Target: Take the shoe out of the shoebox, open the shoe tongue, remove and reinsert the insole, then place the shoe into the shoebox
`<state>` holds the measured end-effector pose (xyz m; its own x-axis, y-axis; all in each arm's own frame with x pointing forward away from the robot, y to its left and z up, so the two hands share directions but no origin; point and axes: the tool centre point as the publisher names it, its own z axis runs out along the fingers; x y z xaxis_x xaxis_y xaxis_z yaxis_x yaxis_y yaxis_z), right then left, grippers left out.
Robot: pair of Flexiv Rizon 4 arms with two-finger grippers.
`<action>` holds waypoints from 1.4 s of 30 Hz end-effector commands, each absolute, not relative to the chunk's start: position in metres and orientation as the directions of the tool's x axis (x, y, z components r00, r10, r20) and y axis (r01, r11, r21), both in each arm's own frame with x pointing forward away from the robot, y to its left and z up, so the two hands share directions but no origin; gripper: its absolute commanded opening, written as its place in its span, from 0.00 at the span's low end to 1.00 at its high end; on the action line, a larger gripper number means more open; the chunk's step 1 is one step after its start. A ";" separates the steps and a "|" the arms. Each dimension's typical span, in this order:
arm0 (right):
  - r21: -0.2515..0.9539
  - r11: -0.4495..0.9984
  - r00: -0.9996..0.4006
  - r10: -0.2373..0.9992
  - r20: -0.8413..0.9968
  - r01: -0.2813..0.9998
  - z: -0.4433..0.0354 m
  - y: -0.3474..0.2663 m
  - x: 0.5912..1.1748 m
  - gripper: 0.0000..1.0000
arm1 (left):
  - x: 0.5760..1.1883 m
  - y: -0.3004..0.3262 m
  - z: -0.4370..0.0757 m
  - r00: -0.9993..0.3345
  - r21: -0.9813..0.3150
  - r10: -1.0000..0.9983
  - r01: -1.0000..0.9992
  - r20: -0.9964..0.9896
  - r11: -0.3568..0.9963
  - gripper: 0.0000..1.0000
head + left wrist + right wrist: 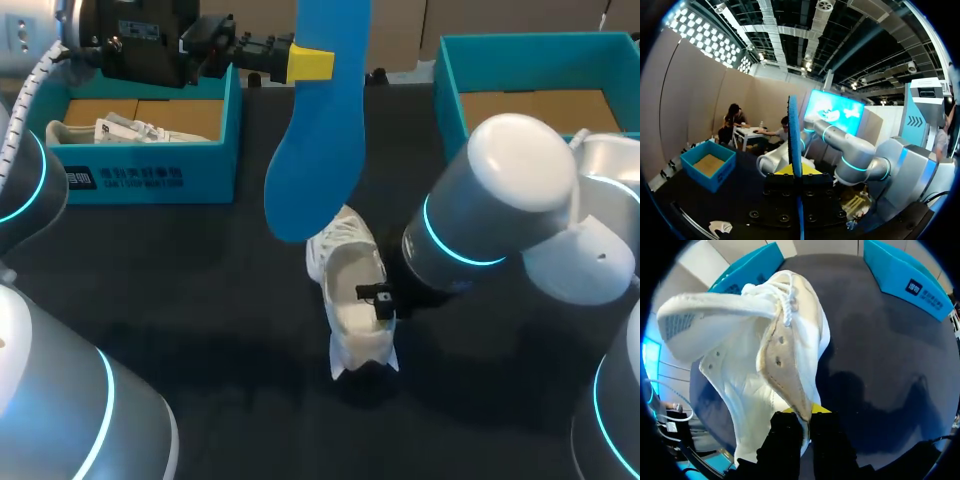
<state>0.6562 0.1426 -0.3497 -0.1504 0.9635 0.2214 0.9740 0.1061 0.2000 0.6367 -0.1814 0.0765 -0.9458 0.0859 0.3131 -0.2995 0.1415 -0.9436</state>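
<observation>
Over the dark table point(200, 300), left hand point(308, 62) pinches insole point(315, 150), right hand point(807, 415) pinches shoe point(350, 280).

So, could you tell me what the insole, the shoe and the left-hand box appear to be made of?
The insole looks like blue foam, matte and thin. The shoe seems white fabric or synthetic leather, with eyelets and laces. The box looks like cardboard: teal outside, raw brown inside.

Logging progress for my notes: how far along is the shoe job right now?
Done: the white shoe is out of its box, tongue folded open, blue insole removed. In hand: left gripper holds the insole above the shoe; right gripper pinches the shoe's rim. Left: reinsert the insole, put the shoe in the empty shoebox.
</observation>
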 end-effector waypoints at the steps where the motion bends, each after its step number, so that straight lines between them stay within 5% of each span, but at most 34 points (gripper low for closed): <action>1: 0.204 0.115 -0.162 0.959 0.234 0.972 -0.357 0.144 0.657 0.00 | 0.638 -0.184 0.077 -0.946 -0.943 0.087 -0.299 0.313 0.145 0.00; 26: 0.164 0.079 -0.125 0.949 0.290 0.983 -0.399 0.142 0.662 0.00 | 0.638 -0.184 0.077 -0.946 -0.943 0.087 -0.299 0.313 0.145 0.00; 28: 0.167 0.076 -0.123 0.949 0.292 0.983 -0.397 0.142 0.661 0.50 | 0.638 -0.184 0.077 -0.946 -0.943 0.087 -0.299 0.313 0.145 0.00; 29: 0.168 0.076 -0.123 0.949 0.291 0.983 -0.396 0.142 0.661 0.91 | 0.638 -0.184 0.077 -0.946 -0.943 0.087 -0.299 0.313 0.145 0.00; 30: 0.169 0.077 -0.125 0.949 0.290 0.983 -0.395 0.143 0.661 1.00 | 0.638 -0.184 0.077 -0.946 -0.943 0.087 -0.299 0.313 0.145 0.00; 42: 0.180 0.040 -0.108 0.918 0.382 0.983 -0.360 0.138 0.657 1.00 | 0.638 -0.184 0.077 -0.946 -0.943 0.087 -0.299 0.313 0.145 0.00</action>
<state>0.6617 0.1555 -0.3724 -0.0986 0.9317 0.3496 0.9845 0.0401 0.1708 0.6367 -0.1815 0.0765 -0.9458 0.0860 0.3131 -0.2995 0.1415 -0.9436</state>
